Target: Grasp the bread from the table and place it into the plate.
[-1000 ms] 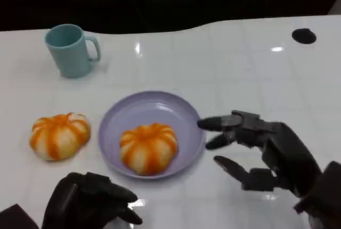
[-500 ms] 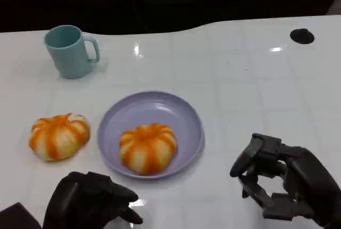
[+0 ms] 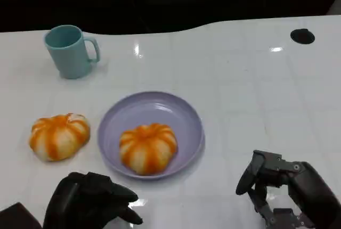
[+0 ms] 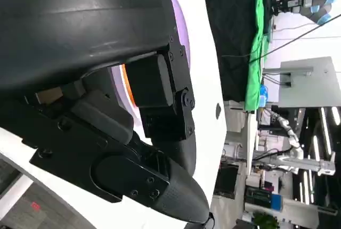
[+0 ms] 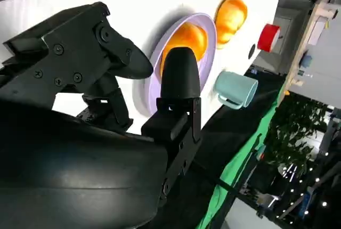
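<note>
Pulled my right hand (image 3: 285,197) back from the plate (image 3: 184,113), fingers curled empty; bread (image 3: 148,147) sits inside; left hand (image 3: 90,199) closed, empty.

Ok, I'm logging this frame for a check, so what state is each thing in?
Orange-striped round bread: lying in the plate.
Second orange-striped round bread: on the table, beside the plate.
Lavender round plate: upright, holding one bread.
Teal mug: upright.
Left hand: holding nothing.
Right hand: curled, holding nothing.
</note>
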You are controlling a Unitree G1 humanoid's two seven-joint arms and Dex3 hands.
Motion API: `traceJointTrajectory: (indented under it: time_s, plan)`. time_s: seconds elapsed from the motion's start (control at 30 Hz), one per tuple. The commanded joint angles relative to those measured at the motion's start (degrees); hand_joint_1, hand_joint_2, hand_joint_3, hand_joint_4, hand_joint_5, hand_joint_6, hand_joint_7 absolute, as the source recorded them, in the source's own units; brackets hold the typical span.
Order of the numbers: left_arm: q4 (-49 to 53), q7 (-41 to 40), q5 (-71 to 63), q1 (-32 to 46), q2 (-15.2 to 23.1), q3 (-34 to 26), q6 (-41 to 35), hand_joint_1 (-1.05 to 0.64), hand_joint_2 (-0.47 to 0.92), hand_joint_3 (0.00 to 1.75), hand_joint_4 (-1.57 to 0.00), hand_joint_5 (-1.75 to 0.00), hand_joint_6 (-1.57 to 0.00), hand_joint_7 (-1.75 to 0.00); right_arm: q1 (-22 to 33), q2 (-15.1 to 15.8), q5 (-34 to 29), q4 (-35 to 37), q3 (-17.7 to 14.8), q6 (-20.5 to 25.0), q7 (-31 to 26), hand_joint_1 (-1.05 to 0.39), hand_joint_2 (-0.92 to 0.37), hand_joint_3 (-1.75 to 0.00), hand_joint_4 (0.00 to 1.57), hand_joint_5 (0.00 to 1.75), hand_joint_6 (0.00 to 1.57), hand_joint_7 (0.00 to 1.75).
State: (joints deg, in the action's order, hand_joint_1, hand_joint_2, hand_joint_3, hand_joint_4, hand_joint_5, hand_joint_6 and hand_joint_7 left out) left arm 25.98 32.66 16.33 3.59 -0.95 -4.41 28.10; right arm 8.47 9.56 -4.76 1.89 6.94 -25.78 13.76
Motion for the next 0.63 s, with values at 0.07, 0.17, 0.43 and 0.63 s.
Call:
traceJointTrajectory:
  time_s: [0.07, 0.17, 0.43, 0.63]
  plan:
    - [-0.28, -0.09, 0.35, 0.38, 0.46, -0.2, 0.44, -1.05, 0.79, 0.0, -1.57, -0.34, -1.57, -0.12, -0.89, 0.35, -0.13, 2.31, -0.33, -3.37, -0.54, -0.11, -0.51, -1.16, 0.82, 1.75, 0.71, 1.39]
    - [-0.47, 0.13, 0.52, 0.54, 0.46, -0.19, 0.56, -1.05, 0.79, 0.0, -1.57, -0.34, -1.57, -0.12, -1.15, 0.34, -0.14, 3.02, -0.16, -3.98, -0.41, -0.11, -0.52, -1.14, 0.83, 1.75, 0.72, 1.38]
    - [-0.56, 0.23, 0.53, 0.63, 0.52, -0.11, 0.58, -1.05, 0.79, 0.0, -1.57, -0.33, -1.57, -0.11, -2.46, 0.58, -0.4, 4.78, -0.01, -5.19, -0.2, -0.09, -0.52, -1.13, 0.83, 1.75, 0.72, 1.36]
    - [-0.28, 0.26, 0.62, 0.43, 0.74, -0.31, 0.48, -1.05, 0.79, 0.0, -1.57, -0.33, -1.57, -0.11, -4.1, 0.56, -0.09, 7.13, -0.19, -6.86, -0.14, -0.08, -0.51, -1.11, 0.83, 1.75, 0.73, 1.34]
